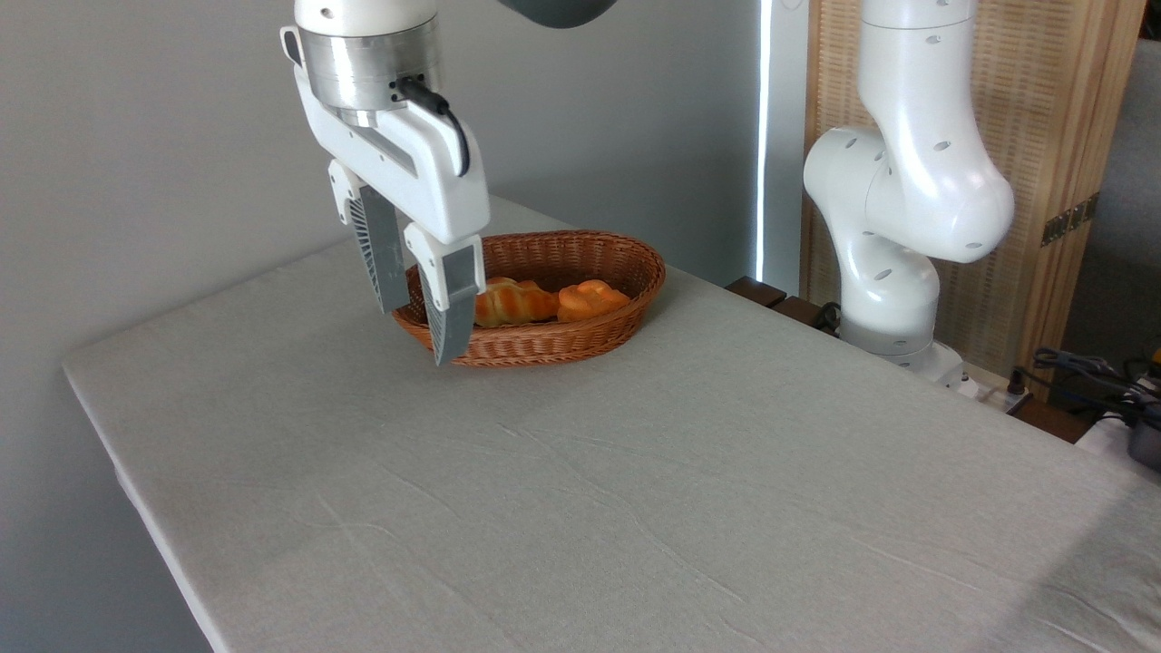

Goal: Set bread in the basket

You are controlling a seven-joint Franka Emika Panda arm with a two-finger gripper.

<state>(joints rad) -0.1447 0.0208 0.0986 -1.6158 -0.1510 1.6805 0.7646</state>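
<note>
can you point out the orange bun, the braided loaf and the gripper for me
orange bun [591, 299], fixed camera view, on its folded top, inside the basket.
braided loaf [512, 304], fixed camera view, on its twisted middle.
gripper [420, 334], fixed camera view, midway between its spread fingertips.

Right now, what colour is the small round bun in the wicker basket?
Bright orange bun, clearest in the fixed camera view.

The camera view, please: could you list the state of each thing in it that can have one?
Gripper: open, empty, hanging in front of the basket's left end.
Bun: lying in the basket, right of the loaf.
Loaf: lying in the basket.
Basket: upright on the table, holding both breads.
Table: covered by a wrinkled grey cloth.
</note>
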